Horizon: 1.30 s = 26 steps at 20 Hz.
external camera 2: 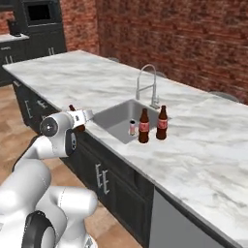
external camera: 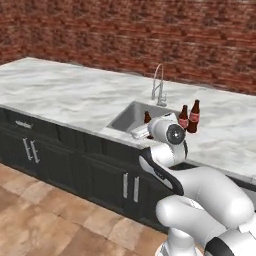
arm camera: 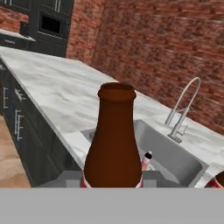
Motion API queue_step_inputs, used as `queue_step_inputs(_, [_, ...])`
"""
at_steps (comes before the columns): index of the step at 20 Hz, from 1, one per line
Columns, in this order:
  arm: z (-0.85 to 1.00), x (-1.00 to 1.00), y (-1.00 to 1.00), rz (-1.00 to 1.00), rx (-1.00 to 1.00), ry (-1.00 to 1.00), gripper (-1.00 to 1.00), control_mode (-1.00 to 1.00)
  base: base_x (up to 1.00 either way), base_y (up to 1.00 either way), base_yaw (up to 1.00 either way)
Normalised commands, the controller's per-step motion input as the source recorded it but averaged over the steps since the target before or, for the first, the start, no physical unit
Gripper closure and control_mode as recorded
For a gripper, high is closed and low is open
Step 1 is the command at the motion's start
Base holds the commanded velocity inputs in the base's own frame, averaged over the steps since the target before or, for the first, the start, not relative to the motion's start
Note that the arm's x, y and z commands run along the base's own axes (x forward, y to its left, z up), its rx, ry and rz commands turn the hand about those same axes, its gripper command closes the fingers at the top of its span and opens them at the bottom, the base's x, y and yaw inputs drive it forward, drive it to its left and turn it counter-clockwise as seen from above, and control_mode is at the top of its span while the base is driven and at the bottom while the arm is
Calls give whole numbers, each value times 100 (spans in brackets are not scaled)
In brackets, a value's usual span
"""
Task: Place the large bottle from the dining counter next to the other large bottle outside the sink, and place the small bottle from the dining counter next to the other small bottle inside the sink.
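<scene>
Glossy dark brown glass small bottle [arm camera: 113, 135], matt grey steel sink [external camera 2: 118, 118], shiny chrome gooseneck tap [external camera 2: 147, 85], smooth veined marble counter [external camera 2: 203, 145], rough red brick wall [external camera 2: 184, 38]

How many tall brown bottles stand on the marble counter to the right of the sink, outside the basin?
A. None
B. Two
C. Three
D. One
B: in the right base view two tall bottles, one and another, stand upright side by side on the counter, just right of the sink.
</scene>
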Motion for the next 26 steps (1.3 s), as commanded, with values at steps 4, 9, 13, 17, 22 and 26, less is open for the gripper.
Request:
queue_step_inputs(4, [0, 0, 0, 0, 0, 0, 100, 100, 22, 76, -46])
queue_step_inputs(9, [0, 0, 0, 0, 0, 0, 100, 100, 13, 76, -47])
queue_step_inputs(13, [0, 0, 0, 0, 0, 0, 100, 100, 2, 83, -45])
queue_step_inputs(17, [0, 0, 0, 0, 0, 0, 100, 100, 0, 83, -44])
queue_step_inputs(22, [0, 0, 0, 0, 0, 0, 100, 100, 0, 82, -41])
queue_step_inputs(26, [0, 0, 0, 0, 0, 0, 100, 100, 0, 70, -35])
